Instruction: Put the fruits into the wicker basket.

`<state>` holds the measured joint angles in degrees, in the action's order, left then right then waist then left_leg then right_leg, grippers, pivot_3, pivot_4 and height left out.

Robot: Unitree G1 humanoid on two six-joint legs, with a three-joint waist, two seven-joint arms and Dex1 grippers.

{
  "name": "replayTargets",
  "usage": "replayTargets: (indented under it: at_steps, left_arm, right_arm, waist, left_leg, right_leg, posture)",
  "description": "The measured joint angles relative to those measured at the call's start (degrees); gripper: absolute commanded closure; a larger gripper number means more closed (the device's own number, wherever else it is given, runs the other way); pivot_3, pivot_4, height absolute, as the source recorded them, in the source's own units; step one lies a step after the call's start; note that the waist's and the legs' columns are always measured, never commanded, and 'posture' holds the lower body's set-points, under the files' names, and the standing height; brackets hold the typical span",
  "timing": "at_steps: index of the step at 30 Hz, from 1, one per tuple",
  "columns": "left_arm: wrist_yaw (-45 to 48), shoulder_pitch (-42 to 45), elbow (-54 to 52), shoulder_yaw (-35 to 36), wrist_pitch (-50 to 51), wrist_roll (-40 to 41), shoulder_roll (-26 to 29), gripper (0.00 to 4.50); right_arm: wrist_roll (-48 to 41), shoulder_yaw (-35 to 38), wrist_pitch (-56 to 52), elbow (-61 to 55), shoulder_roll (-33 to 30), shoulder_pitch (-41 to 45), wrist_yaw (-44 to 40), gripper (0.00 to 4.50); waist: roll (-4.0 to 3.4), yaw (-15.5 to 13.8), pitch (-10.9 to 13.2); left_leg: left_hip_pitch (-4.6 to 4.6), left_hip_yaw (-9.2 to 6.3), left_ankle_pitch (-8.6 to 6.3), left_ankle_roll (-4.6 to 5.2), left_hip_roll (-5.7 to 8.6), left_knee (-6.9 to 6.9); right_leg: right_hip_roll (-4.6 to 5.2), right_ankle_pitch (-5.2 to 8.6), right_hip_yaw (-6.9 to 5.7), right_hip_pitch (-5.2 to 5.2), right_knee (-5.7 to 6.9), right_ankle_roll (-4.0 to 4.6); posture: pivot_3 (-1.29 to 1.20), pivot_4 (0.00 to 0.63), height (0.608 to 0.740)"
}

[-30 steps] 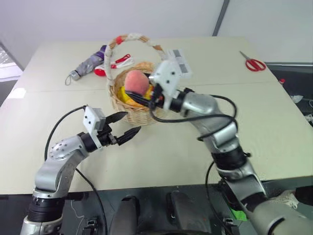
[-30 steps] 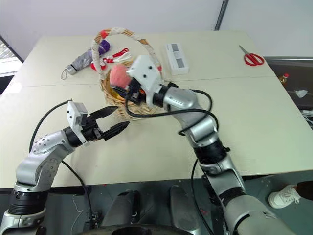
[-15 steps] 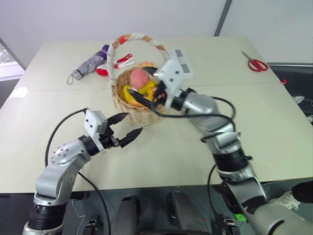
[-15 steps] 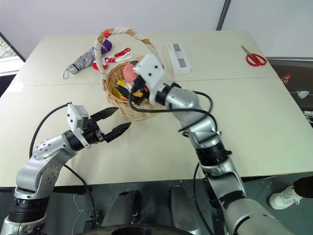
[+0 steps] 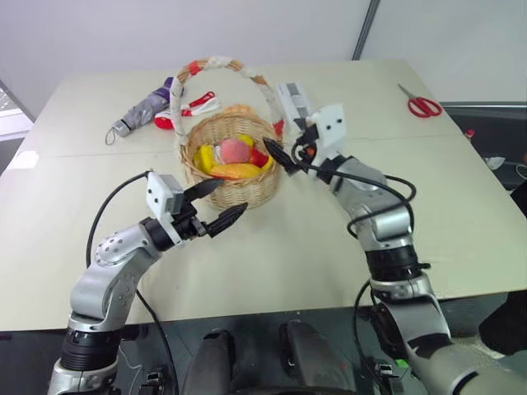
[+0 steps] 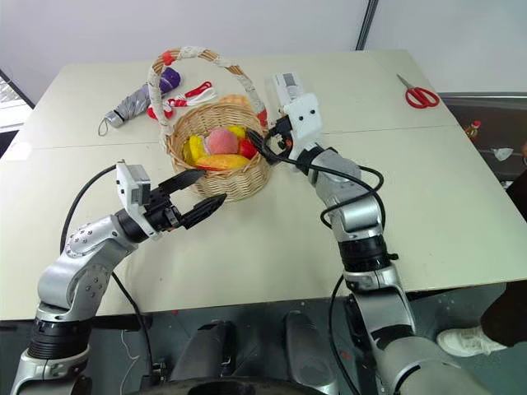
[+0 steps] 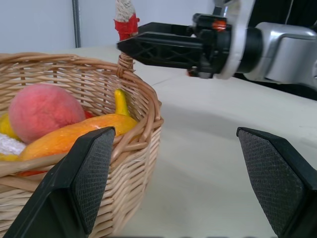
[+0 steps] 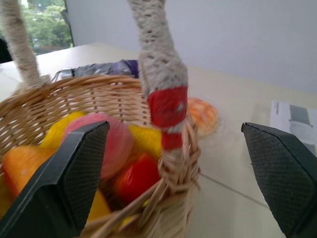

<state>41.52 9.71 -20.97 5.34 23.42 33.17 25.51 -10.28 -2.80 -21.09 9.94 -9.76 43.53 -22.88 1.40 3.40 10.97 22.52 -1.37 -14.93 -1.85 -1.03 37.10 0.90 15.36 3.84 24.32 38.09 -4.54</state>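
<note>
The wicker basket (image 6: pixel 216 160) sits on the pale surface (image 6: pixel 428 189) a little left of centre, and the fruits are inside it: I count one pink-red peach (image 6: pixel 221 141), one orange-yellow mango (image 6: pixel 218 162) lying across the front, one yellow banana (image 6: pixel 196 148) against the left wall, and one small red fruit (image 6: pixel 247 148) by the right wall; more yellow shows behind the peach, though I cannot tell if it is a separate piece. One orange, disc-like piece (image 5: pixel 239 109) lies on the surface just behind the basket, touching or nearly touching its far rim, and may be a fruit left to collect. The right gripper (image 6: pixel 268 146) is at the basket's right rim beside the handle's foot, jaws spread and holding nothing. The left gripper (image 6: pixel 198 193) hovers in front of the basket, jaws spread and empty too. To my eye the step in hand is closing the right gripper on the basket's right rim at the handle's foot; doing it well means taking hold without knocking the cloth-wrapped handle (image 6: pixel 198 56) or nudging the rim, since the light basket would slide or tip easily. Elsewhere I count one folded umbrella (image 6: pixel 136 97), one pair of red-handled scissors (image 6: pixel 420 96), and one white box (image 6: pixel 286 84).
</note>
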Motion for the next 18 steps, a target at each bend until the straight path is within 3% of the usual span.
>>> replayTargets:
  at_steps: [5, 6, 7, 14, 18]
  left_arm:
    - [-1.2, -0.9, -0.5, 0.1, 0.0, 0.0, 0.0, 0.27]
    - [-1.7, -1.3, -0.8, 0.1, 0.0, 0.0, 0.0, 0.27]
    - [-1.9, -1.5, -1.1, 0.1, 0.0, 0.0, 0.0, 0.27]
    - [-2.7, -1.4, -1.7, 0.1, -0.2, 0.0, -0.1, 0.27]
    - [-2.0, 0.3, -1.0, -0.2, -0.6, -0.2, -0.1, 0.27]
  right_arm:
    - [0.1, 0.1, 4.1, 5.6, 1.5, 1.0, 0.4, 3.41]
    - [-0.1, 0.4, 4.4, 5.6, 1.5, 1.0, 0.4, 4.09]
    - [0.0, 0.6, 4.5, 5.6, 1.4, 0.9, 0.4, 4.46]
    - [-0.7, 3.5, 5.1, -1.8, -2.0, -4.7, 0.6, 4.46]
    - [-0.9, 11.3, 5.0, -7.9, -8.6, -8.9, 3.7, 4.46]
  waist:
    - [0.00, 0.0, 0.0]
    - [-0.01, -0.1, 0.0]
    - [-0.01, -0.1, 0.0]
    - [-0.02, -0.6, 0.0]
    - [-0.03, -1.5, 0.0]
  left_leg:
    - [0.04, -0.01, 0.00, 0.00, 0.00, 0.00]
    - [0.04, -0.02, 0.00, 0.00, -0.01, 0.00]
    - [0.04, -0.02, 0.00, 0.00, 0.00, 0.00]
    - [0.06, -0.02, 0.00, 0.00, 0.03, 0.00]
    - [0.16, -0.03, 0.00, 0.00, 0.11, 0.02]
  right_leg:
    - [0.07, 0.00, 0.00, 0.00, -0.01, 0.00]
    - [0.09, 0.00, 0.00, 0.00, -0.01, 0.00]
    - [0.09, 0.00, 0.00, 0.00, -0.01, 0.00]
    - [0.10, 0.00, 0.00, 0.00, -0.04, 0.00]
    - [0.15, 0.00, -0.02, 0.00, -0.12, -0.02]
  posture:
    - [0.00, 0.150, 0.740]
    - [0.00, 0.150, 0.740]
    - [0.00, 0.150, 0.740]
    - [0.00, 0.150, 0.740]
    - [0.00, 0.150, 0.740]
